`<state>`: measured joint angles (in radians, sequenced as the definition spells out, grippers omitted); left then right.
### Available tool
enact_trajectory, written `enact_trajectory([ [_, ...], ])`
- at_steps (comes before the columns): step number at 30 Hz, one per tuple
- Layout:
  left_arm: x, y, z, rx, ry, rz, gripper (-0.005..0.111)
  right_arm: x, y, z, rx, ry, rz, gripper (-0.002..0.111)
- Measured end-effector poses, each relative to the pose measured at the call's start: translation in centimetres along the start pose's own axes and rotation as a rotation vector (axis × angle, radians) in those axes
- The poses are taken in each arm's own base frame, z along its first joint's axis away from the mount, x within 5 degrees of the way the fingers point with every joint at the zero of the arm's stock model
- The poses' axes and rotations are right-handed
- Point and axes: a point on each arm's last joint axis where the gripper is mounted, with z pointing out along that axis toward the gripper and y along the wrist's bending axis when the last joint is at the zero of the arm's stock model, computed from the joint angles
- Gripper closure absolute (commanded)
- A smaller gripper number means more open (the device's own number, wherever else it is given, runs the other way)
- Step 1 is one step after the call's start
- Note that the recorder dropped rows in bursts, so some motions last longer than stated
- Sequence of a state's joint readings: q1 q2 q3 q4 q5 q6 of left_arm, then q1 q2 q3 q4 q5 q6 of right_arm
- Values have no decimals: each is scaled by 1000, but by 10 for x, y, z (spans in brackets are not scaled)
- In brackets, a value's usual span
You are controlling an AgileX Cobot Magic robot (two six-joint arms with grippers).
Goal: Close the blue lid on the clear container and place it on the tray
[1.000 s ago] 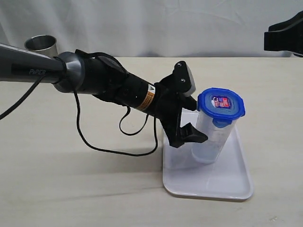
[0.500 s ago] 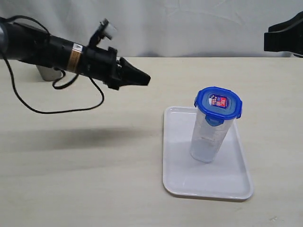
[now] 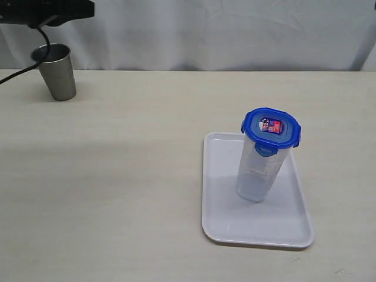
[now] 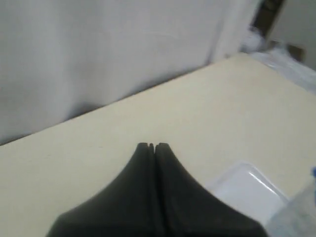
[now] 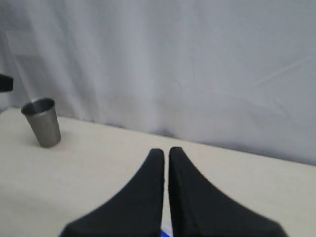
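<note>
- We see the clear container (image 3: pixel 257 176) standing on its base about the middle of the tray (image 3: pixel 226 218), with bare tray floor showing all round it.
- The blue lid (image 3: pixel 271 127) sits on the container's mouth, its red-and-white sticker facing up.
- The lid tab nearest the camera hangs down over the rim. From this angle we cannot tell whether every tab is snapped shut.
- The tray lies flat on the pale table (image 3: pixel 117 176), in the right half of the exterior view.
- Neither gripper touches the container, the lid or the tray.
- Of the left arm (image 3: pixel 53 9) we see only a dark piece and a cable in the top left corner of the exterior view, above the steel cup (image 3: pixel 56 71).
- In the left wrist view, the left gripper (image 4: pixel 152 146) has its black jaws pressed together, with nothing between them.
- Past those jaws a corner of the white tray shows, and beside it a blurred clear shape that is probably the container.
- In the right wrist view, the right gripper (image 5: pixel 166 150) has its jaws drawn together too, with only a thin slit between the tips, and it holds nothing.
- That view looks over the table towards the white curtain (image 5: pixel 197 59), with the steel cup standing upright at the far side.
- The steel cup stands well apart from the tray.
</note>
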<state>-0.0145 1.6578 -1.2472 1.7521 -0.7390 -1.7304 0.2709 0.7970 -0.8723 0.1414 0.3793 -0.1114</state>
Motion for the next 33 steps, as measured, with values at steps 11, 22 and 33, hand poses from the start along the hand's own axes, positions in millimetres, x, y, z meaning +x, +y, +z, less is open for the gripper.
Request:
enact_trajectory([
  [11,11,-31,-101,-553,-200,-23,107,32,0,-77,26,-396,0,104],
  [22,35,-108,-186,-512,-470,-39,107,57,3,-141,16,-641,8,104],
  [33,74,-168,-237,-390,-670,79,107,69,5,-158,1,-640,8,104],
])
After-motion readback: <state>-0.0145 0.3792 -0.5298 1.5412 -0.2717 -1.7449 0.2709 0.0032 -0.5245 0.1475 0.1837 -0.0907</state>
